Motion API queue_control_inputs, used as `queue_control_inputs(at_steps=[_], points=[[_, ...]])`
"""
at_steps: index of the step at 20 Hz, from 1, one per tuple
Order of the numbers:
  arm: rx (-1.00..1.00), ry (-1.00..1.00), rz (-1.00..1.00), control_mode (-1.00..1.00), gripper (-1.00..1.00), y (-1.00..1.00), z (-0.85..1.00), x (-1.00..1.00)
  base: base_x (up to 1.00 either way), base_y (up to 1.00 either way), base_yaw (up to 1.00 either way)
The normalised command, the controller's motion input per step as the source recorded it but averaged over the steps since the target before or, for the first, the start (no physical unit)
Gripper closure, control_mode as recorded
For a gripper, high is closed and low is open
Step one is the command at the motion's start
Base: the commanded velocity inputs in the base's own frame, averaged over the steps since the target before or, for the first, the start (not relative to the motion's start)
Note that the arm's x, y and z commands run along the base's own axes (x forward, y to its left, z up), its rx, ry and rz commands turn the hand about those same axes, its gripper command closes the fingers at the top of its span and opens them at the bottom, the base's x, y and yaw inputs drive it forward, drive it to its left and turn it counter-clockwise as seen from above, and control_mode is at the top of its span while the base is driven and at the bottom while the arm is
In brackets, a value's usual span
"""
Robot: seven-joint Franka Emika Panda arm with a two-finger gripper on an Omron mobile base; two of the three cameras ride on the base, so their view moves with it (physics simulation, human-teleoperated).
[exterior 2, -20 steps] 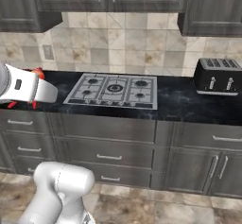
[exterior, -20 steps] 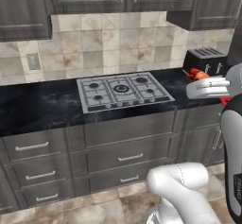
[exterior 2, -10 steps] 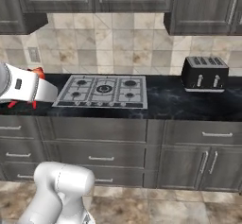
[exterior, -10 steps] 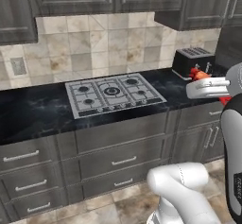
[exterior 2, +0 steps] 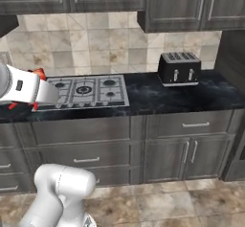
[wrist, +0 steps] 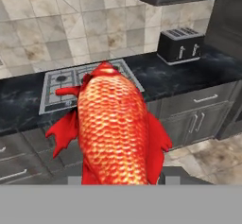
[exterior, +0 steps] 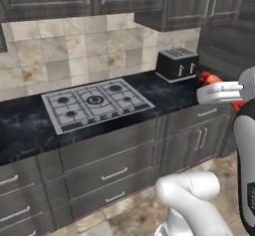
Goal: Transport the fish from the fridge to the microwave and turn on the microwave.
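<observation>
Here the fish (wrist: 116, 128) is held clamped in the pincer (wrist: 118, 179), carried in the air and pointing forward from it. Ahead of the pincer and below, the stove top (wrist: 85, 83) is seen, the toaster (wrist: 180, 45) further right. The carrying step is judged in hand; the microwave must next be reached and its door opened.

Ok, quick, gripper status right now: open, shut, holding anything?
Gripper: closed on the fish, carried in front of the stove counter.
</observation>
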Motion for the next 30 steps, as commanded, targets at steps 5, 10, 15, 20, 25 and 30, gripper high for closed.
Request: queue_control_inputs(at_steps=[5, 10, 15, 20, 25, 30], points=[[0.0, 0.0, 0.0, 1.0, 1.0, 0.0, 0.0, 0.0, 0.0, -0.1, -0.34], [0.0, 0.0, 0.0, 1.0, 1.0, 0.0, 0.0, 0.0, 0.0, -0.13, -0.34], [0.0, 0.0, 0.0, 1.0, 1.0, 0.0, 0.0, 0.0, 0.0, -0.15, -0.35], [0.0, 0.0, 0.0, 1.0, 1.0, 0.0, 0.0, 0.0, 0.0, -0.12, -0.35], [0.0, 0.0, 0.0, 1.0, 1.0, 0.0, 0.0, 0.0, 0.0, -0.08, -0.35], [0.0, 0.0, 0.0, 1.0, 1.0, 0.0, 0.0, 0.0, 0.0, -0.04, -0.35]])
